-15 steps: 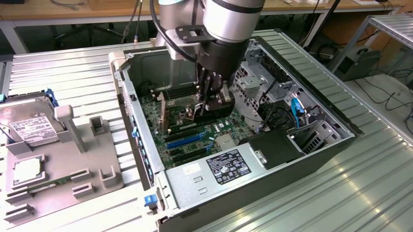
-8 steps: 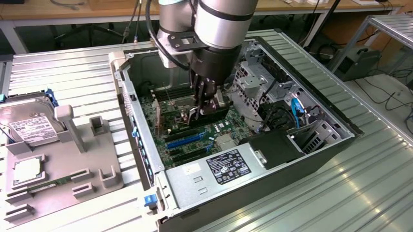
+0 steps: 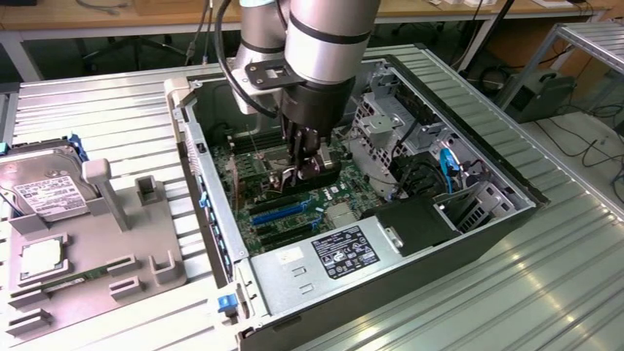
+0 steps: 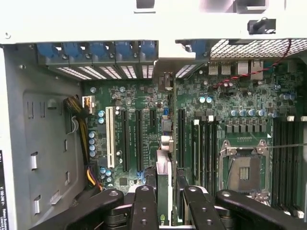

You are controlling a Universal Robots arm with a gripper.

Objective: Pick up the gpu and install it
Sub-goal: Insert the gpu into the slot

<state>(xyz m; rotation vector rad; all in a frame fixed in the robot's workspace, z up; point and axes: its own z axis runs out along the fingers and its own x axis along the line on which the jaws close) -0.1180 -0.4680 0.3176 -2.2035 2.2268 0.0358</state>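
Wrist view gives us our gripper [image 4: 169, 201] clamped on the gpu [image 4: 163, 187], held edge-on above the motherboard [image 4: 144, 100], just over its black expansion slots [image 4: 139, 139]. On the exterior view we reach down inside the open computer case [image 3: 468, 88].
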